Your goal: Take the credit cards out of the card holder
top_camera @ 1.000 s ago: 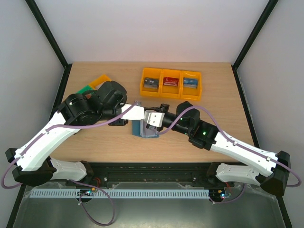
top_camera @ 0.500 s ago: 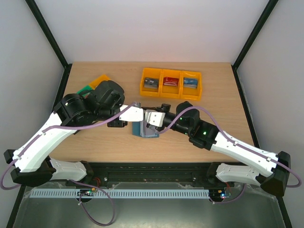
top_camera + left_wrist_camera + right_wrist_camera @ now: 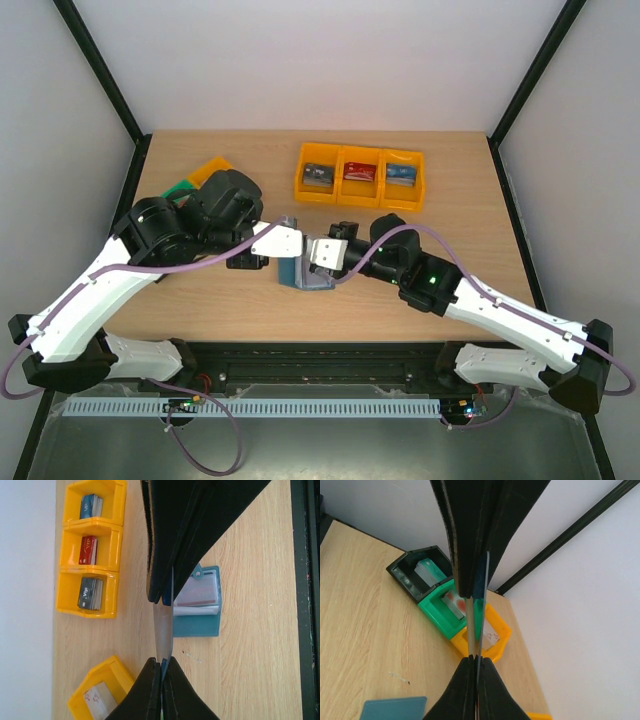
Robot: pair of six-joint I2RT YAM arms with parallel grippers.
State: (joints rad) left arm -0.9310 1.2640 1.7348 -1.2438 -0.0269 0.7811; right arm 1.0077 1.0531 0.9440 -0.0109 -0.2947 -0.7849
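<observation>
The card holder (image 3: pixel 305 274) lies open on the table, teal-blue with pale pockets, and also shows in the left wrist view (image 3: pixel 197 605). My left gripper (image 3: pixel 287 240) and right gripper (image 3: pixel 318 250) meet tip to tip high above it. In the left wrist view my left gripper (image 3: pixel 161 661) is shut on one end of a thin grey credit card (image 3: pixel 163 630), seen edge-on. The right gripper's fingers (image 3: pixel 170 575) clamp its other end. In the right wrist view my right gripper (image 3: pixel 474 657) is shut on the same card (image 3: pixel 471 630).
Three joined orange bins (image 3: pixel 360 196) at the back hold dark grey, red and blue cards. An orange bin (image 3: pixel 212 168) and a green bin (image 3: pixel 178 187) stand at the back left, partly under my left arm. A black bin (image 3: pixel 400 572) shows beside them.
The left gripper has stayed shut and the right one has closed, both almost in place over the card holder. The left wrist has shifted slightly.
</observation>
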